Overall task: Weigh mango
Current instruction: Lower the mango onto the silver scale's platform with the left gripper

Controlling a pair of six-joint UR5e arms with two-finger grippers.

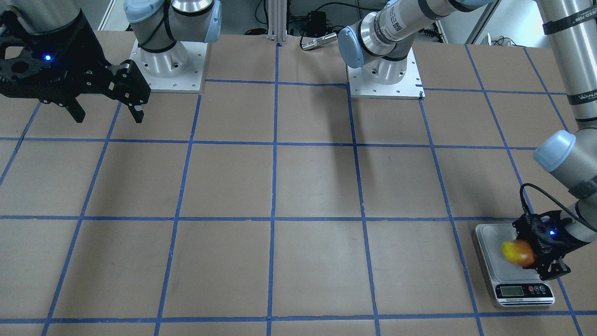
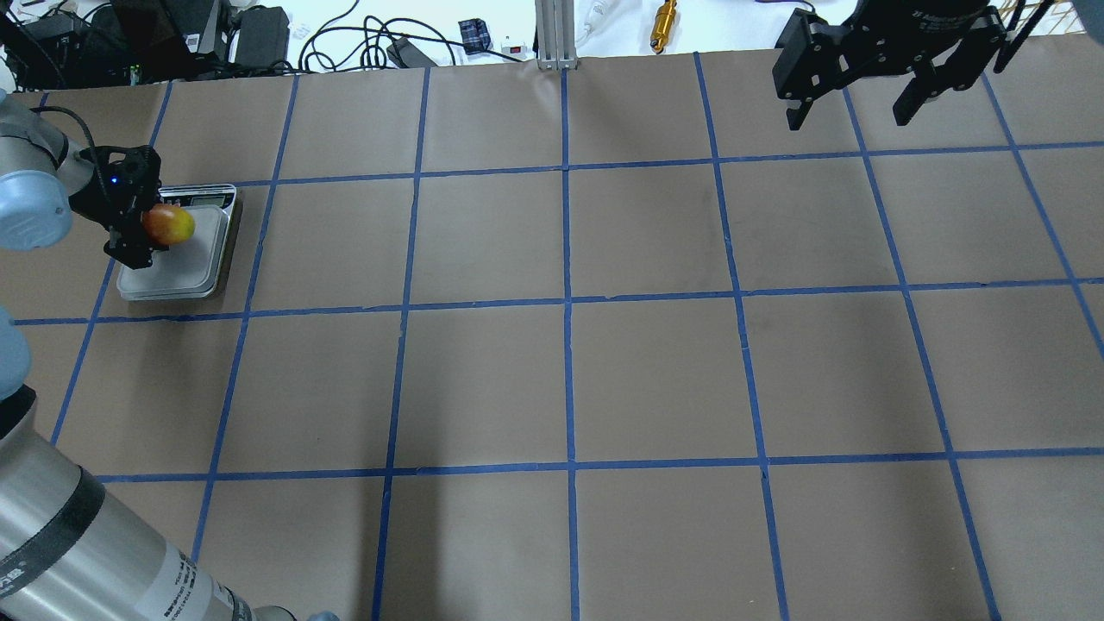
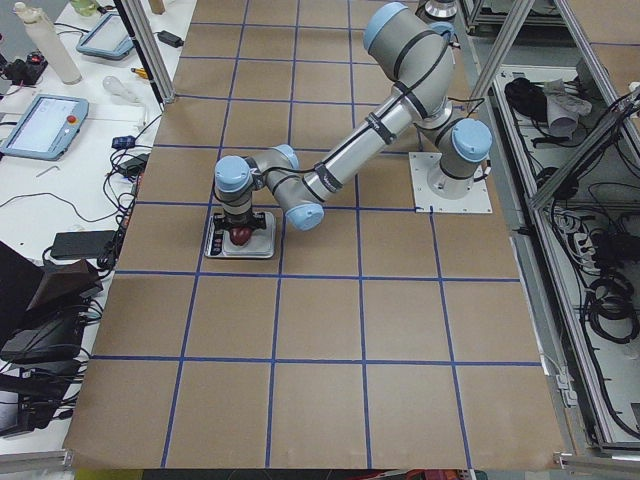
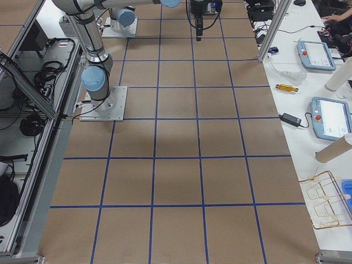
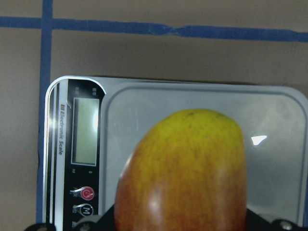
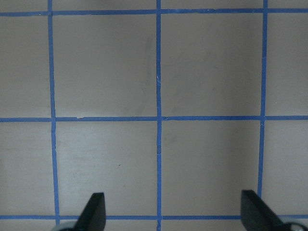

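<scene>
Left fingers (image 1: 550,269): closing on the mango's red end and gripping it firmly, so the yellow end is sticking out ahead of them.
Mango (image 2: 170,226): lying lengthwise between the fingers, over the far-left part of the platform. Whether it is touching the platform or hanging just above it cannot be told.
Why held so: the arm is reaching in low from the counter's left edge, which I judge is meant to bring the fruit flat onto the platform before it is let go.
Scale (image 2: 185,272): sitting on the counter near its left edge, placed within the left arm's reach.
Display (image 5: 85,130): facing up beside the platform (image 5: 284,144) and showing no digits that can be read.
Counter (image 2: 569,379): stretching out brown with blue tape lines between the two arms.
Right fingers (image 6: 94,211): spreading wide and gripping nothing, hovering high over the far right corner, well apart from the mango. I judge they are parking there out of the way.
</scene>
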